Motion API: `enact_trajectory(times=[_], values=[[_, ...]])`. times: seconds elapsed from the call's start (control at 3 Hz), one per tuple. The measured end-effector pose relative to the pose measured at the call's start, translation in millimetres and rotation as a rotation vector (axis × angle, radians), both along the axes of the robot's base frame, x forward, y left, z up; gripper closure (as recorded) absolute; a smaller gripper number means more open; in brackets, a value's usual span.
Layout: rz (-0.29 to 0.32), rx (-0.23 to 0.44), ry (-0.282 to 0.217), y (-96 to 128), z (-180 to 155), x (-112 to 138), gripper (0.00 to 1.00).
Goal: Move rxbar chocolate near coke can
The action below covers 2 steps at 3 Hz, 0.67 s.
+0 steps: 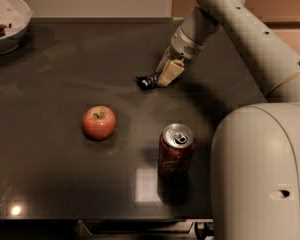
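The rxbar chocolate [146,81] is a small black bar lying flat on the dark table, toward the back middle. Its right end is hidden behind my gripper [166,77], which reaches down from the upper right and sits right at the bar, low over the table. The coke can [175,151] stands upright near the front of the table, well in front of the bar and a little to its right, with its silver top and pull tab showing.
A red apple [99,122] sits left of the can. A white bowl [5,21] with some food stands at the back left corner. My arm [250,34] and my white base [262,179] fill the right side. The table's front edge [115,218] runs along the bottom.
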State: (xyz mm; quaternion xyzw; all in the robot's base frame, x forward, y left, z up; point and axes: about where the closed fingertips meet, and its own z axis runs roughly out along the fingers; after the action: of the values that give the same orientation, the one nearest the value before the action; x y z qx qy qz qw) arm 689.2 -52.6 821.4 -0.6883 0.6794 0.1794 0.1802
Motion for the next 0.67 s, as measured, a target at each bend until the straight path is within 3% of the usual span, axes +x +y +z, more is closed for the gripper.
enact_trajectory(times=[0.33,0.67], values=[[0.0,0.0,0.0,0.0,3.3,-0.1,0.88],[0.0,0.0,0.0,-0.1,3.4,-0.2,1.0]])
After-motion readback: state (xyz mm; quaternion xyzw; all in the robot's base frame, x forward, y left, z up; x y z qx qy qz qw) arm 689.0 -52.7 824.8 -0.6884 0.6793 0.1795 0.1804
